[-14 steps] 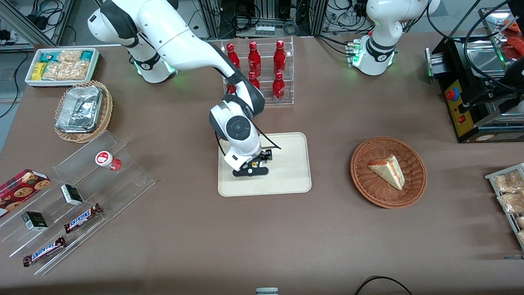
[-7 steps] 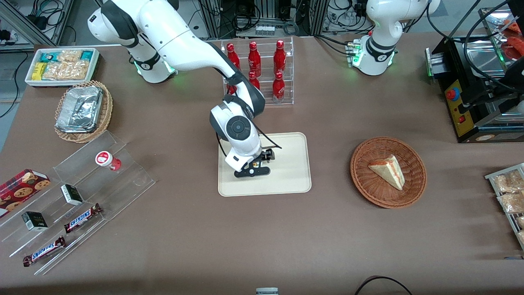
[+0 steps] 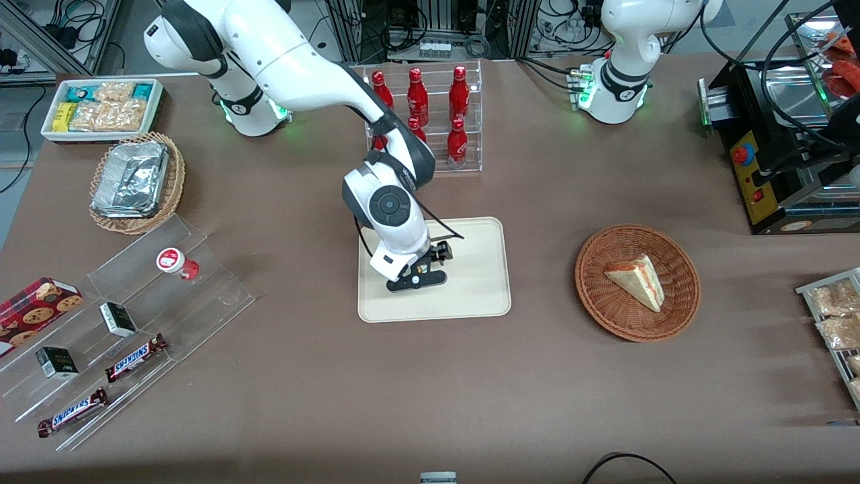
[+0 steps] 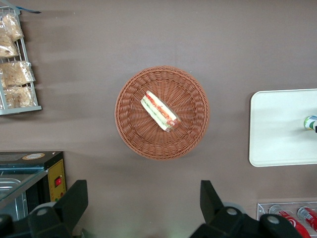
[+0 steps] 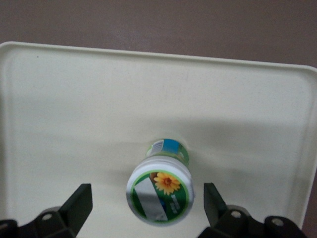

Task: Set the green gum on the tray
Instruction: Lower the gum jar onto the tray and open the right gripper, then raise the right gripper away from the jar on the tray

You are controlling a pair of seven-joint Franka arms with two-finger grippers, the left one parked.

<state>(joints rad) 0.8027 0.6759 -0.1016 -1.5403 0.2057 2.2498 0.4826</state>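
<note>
Green gum (image 5: 161, 188) stands upright on the tray (image 5: 59, 114), untouched between the spread claw (image 5: 147, 208) fingers.

The tray (image 5: 59, 99) is smooth, matt cream plastic. The gum (image 5: 160, 191) has a glossy printed label and white plastic lid. It stands between the spread black jaws of the gripper (image 5: 148, 208), on the matt cream surface.

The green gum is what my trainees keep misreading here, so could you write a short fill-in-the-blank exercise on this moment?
1. The green gum stands upright on the ____.
2. The gripper is over the tray with its fingers ____, one on each side of the gum, not touching it.
3. The wicker basket toward the parked arm's end holds a ____.

Missing words: tray; open; sandwich
</note>
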